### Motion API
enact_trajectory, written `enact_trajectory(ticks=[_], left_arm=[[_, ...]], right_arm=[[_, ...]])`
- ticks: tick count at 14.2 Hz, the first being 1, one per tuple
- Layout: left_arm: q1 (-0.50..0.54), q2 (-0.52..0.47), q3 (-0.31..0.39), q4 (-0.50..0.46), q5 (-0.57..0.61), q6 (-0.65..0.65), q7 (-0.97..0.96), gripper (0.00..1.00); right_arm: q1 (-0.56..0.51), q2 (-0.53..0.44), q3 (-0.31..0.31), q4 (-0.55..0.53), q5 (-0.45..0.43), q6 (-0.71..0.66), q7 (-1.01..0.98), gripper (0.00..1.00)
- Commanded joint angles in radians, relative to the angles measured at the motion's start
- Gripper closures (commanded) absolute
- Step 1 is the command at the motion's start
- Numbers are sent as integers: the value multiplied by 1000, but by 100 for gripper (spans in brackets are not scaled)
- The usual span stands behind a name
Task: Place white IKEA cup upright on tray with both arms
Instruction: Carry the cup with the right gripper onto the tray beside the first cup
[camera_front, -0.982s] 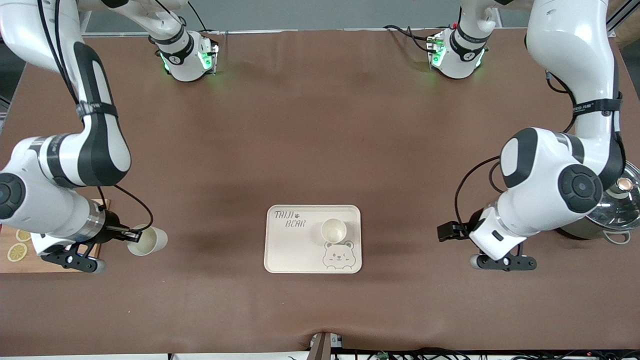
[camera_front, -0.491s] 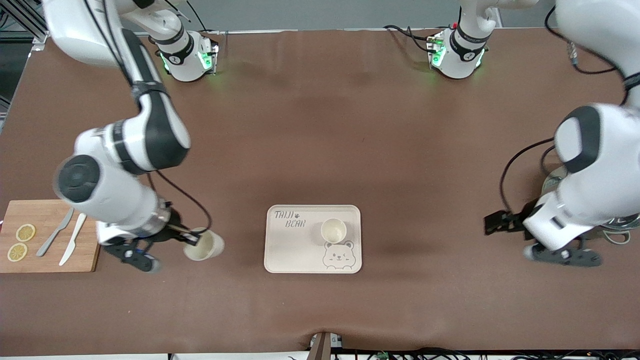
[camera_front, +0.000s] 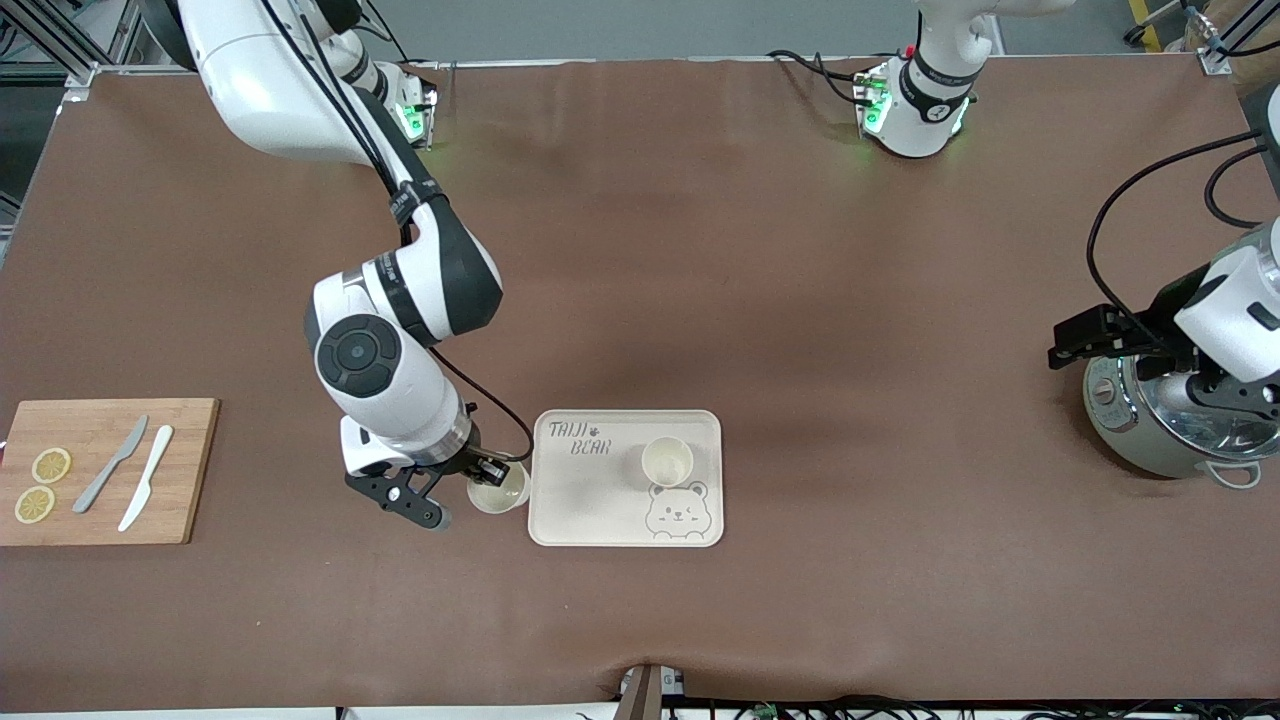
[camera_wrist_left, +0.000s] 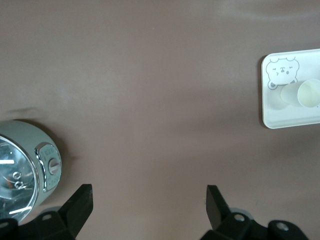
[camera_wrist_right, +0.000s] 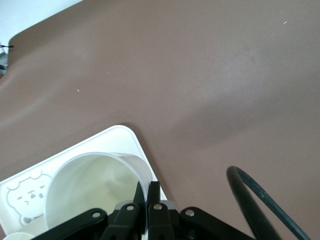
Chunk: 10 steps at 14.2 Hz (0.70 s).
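Observation:
My right gripper (camera_front: 488, 473) is shut on the rim of a white cup (camera_front: 499, 492), one finger inside the wall and one outside. It holds the cup mouth-up over the edge of the cream tray (camera_front: 600, 505) toward the right arm's end. In the right wrist view the cup (camera_wrist_right: 85, 192) is pinched at the gripper (camera_wrist_right: 147, 186) over the tray's corner (camera_wrist_right: 122, 136). A second white cup (camera_front: 667, 461) stands upright on the tray above the bear drawing. My left gripper (camera_front: 1075, 341) is open and empty beside the pot, and its wrist view (camera_wrist_left: 149, 194) shows bare table between the fingers.
A steel pot with a glass lid (camera_front: 1165, 425) stands at the left arm's end, also in the left wrist view (camera_wrist_left: 22, 167). A wooden cutting board (camera_front: 190, 470) with two knives and lemon slices lies at the right arm's end.
My right arm has carried the cup from beside the cutting board across to the tray's edge. My left arm has drawn back toward its end of the table, up by the pot.

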Motion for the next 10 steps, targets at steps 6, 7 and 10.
enact_trajectory(ticks=[6,7,10], left_arm=[[37,-40,-92,-46,60,10,-3,0],[36,-40,-92,-41,66,13,-3,0],[31,-37,-91,-41,68,13,-1,0]], right_arm=[[49,75,-7,32,-18,90,63,100],[50,80,-7,32,-17,97,63,100],[67,104,-7,31,-17,114,63,100]])
